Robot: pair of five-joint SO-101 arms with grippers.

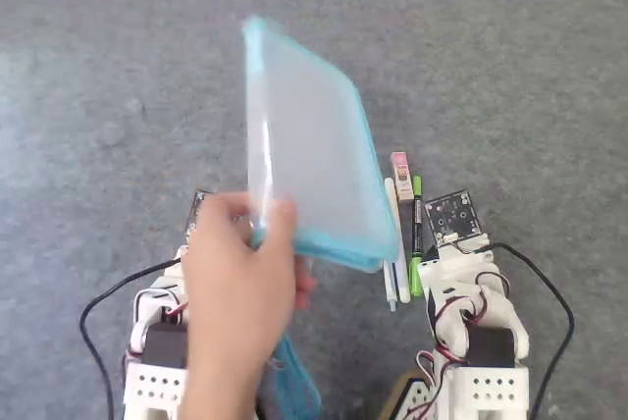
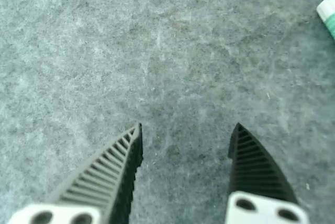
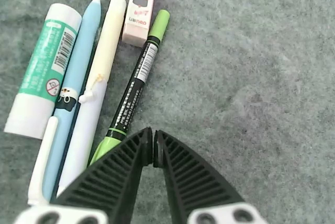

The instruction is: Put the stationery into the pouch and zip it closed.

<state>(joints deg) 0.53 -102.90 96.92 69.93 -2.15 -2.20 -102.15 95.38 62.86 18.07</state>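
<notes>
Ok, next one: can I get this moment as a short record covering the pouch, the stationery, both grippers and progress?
pouch: translucent with blue edges, held up off the table by a person's hand
stationery: glue stick, blue pen, cream pen, pink eraser and green marker lie side by side on the table
left gripper: fingers open, empty, over bare table
right gripper: fingers shut, empty, at one end of the green marker
progress: nothing in the pouch yet

White arm bodies point(image 1: 500, 327), black cables point(image 1: 571, 327); black ribbed end effector fingers point(image 2: 115, 177), white screw-holed bases point(image 2: 267, 211).
</notes>
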